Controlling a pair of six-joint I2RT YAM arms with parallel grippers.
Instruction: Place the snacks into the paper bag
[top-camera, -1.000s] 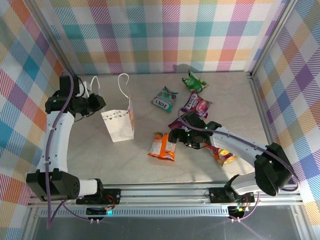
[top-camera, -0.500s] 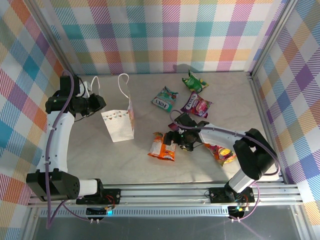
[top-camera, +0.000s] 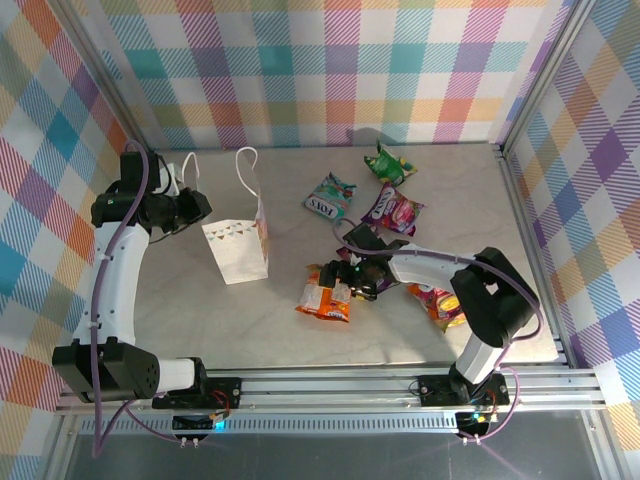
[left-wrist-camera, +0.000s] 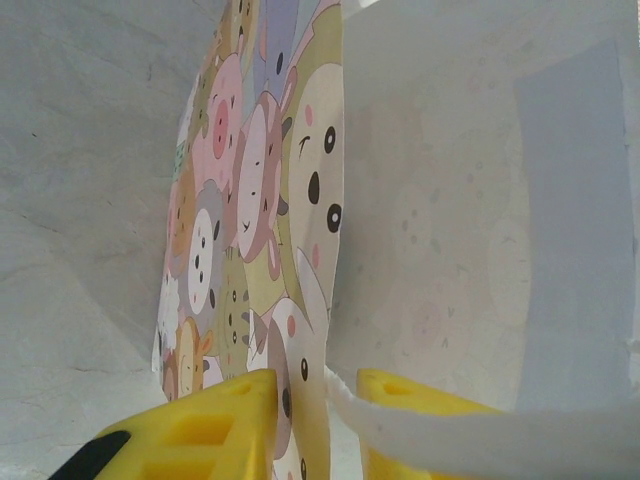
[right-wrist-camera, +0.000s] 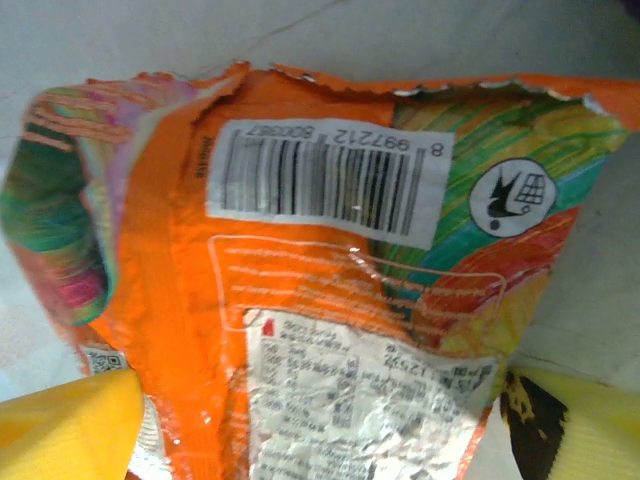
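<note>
The paper bag stands upright at the left, white with bunting and animal print. My left gripper is part open around the bag's side wall, one yellow finger on each face, with a white cord handle crossing the right finger. An orange snack packet lies flat, barcode side up. My right gripper is open, with its yellow fingers straddling the packet's near end. Other snacks lie flat: teal, green, pink.
Another orange-yellow packet lies beside the right arm's forearm. Checked walls close the table on three sides. Bare tabletop runs in front of the bag.
My right gripper has moved left, from beside the dark packet onto the orange packet's near end. The left arm and the bag have not moved.
</note>
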